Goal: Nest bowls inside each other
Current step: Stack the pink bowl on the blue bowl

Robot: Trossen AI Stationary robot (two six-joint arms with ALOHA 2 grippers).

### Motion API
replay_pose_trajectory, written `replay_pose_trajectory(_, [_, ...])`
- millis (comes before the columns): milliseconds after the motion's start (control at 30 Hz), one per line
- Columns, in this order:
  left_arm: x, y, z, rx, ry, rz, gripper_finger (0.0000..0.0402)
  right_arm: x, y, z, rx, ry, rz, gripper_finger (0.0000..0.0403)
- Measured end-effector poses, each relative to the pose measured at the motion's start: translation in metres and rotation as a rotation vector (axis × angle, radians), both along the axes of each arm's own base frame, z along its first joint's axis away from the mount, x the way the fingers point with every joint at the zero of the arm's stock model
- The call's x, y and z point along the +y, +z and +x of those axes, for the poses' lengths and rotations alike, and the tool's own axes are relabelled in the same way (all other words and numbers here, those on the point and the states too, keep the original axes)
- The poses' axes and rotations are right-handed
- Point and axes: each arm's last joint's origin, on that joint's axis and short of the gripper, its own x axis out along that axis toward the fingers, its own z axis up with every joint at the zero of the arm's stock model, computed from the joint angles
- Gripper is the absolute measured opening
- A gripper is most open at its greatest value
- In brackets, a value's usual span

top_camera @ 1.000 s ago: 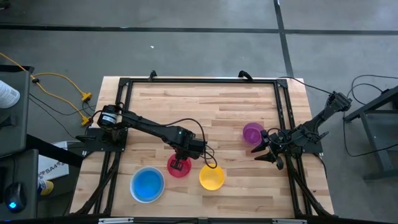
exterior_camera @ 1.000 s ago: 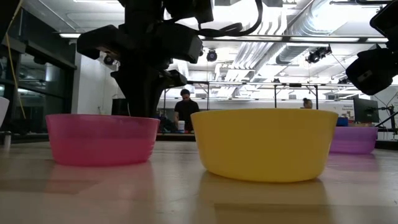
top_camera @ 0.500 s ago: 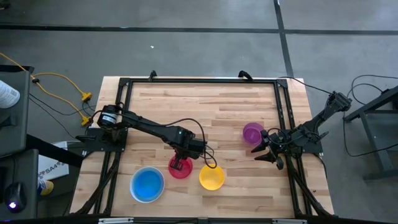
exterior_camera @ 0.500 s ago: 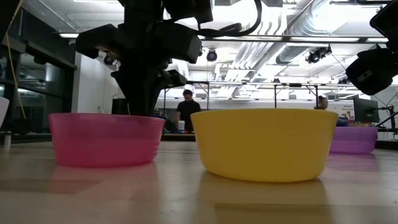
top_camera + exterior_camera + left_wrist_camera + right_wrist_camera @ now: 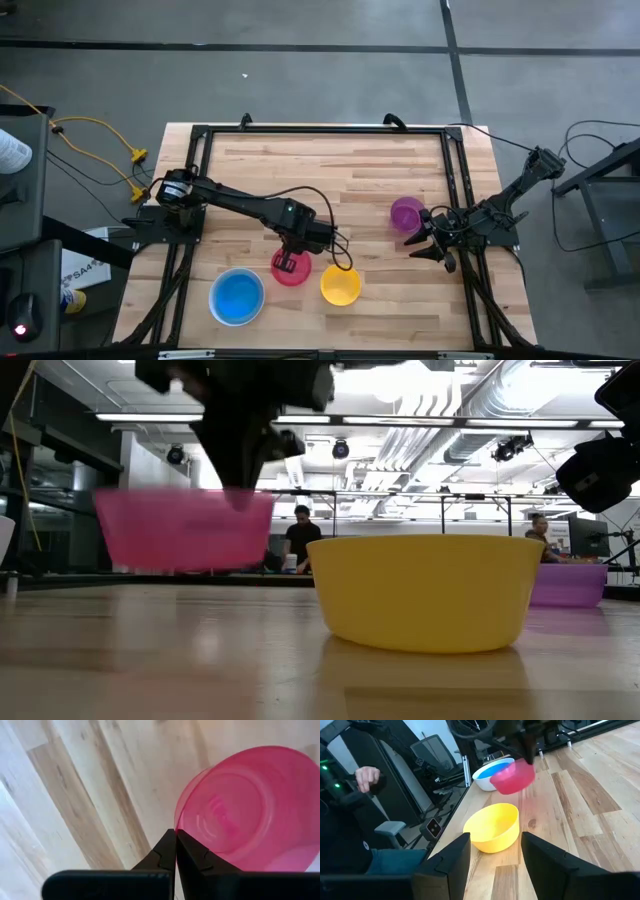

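Red plastic sits pinched in the left gripper (image 5: 175, 836): its two fingers are pressed together on the rim of the red bowl (image 5: 290, 269), and the bowl hangs clear of the table (image 5: 350, 170), as the low view shows, with open air under its base. From above, it is over the front part of the table, between the blue bowl (image 5: 237, 297) and the yellow bowl (image 5: 340, 285), nearer the yellow one. In the right wrist view the blue bowl lies inside a white bowl (image 5: 482, 778). The yellow bowl stands alone on the wood. The purple bowl (image 5: 406, 213) rests toward the right side, just beside the right gripper (image 5: 421, 247), whose fingers are spread and hold nothing. A person sits at the table's edge in the right wrist view.
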Motion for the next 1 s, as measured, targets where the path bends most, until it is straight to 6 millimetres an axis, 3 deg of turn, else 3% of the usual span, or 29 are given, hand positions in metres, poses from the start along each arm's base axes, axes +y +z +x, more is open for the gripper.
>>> replay_pose_trajectory(200, [-0.025, 0.018, -0.010, 0.028, -0.069, 0.007, 0.0000, 0.000, 0.000, 0.000, 0.000, 0.001, 0.000, 0.0169])
replay_pose_trajectory(467, [-0.057, 0.019, -0.028, 0.101, -0.072, 0.023, 0.0000, 0.000, 0.000, 0.000, 0.000, 0.000, 0.000, 0.0169])
replay_pose_trajectory(1000, [-0.090, 0.019, -0.053, 0.171, -0.065, 0.080, 0.0000, 0.000, 0.002, 0.000, -0.005, -0.005, 0.039, 0.0169])
